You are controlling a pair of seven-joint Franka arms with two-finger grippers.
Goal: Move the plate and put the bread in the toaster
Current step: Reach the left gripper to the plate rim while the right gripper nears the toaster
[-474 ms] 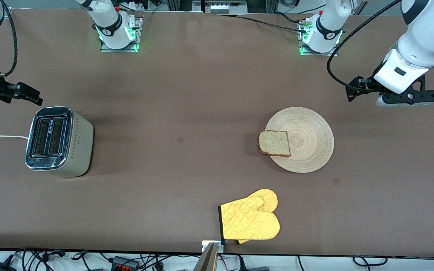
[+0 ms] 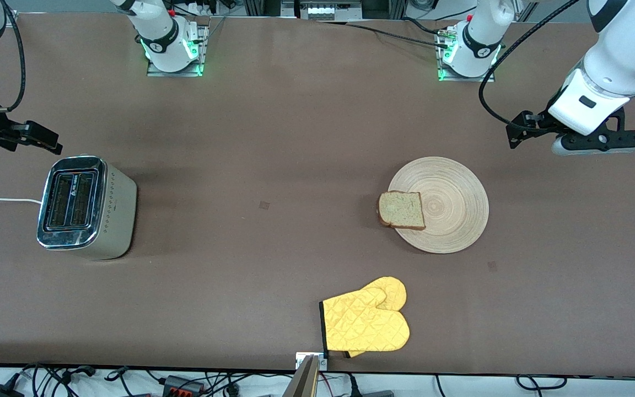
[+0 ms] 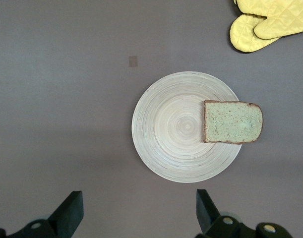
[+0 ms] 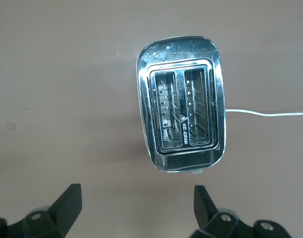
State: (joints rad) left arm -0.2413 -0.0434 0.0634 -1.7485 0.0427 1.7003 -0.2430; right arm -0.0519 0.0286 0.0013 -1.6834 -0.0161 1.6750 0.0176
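Bread [image 2: 402, 209] lies on the plate [image 2: 450, 205], overhanging the rim toward the toaster [image 2: 86, 207] (well apart, at the right arm's end of the tabletop [image 2: 273, 138]). Left tool [image 3: 136, 215] hangs above the tabletop by the plate, fingers spread, empty. Right tool [image 4: 136, 213], likewise spread and empty, is above the tabletop beside the toaster.

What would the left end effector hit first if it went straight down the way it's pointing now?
Probably bare table. The left end effector, open and empty, points down at the tabletop just beside the plate, so it would likely miss the rim. The bread sits at the plate's edge away from it.
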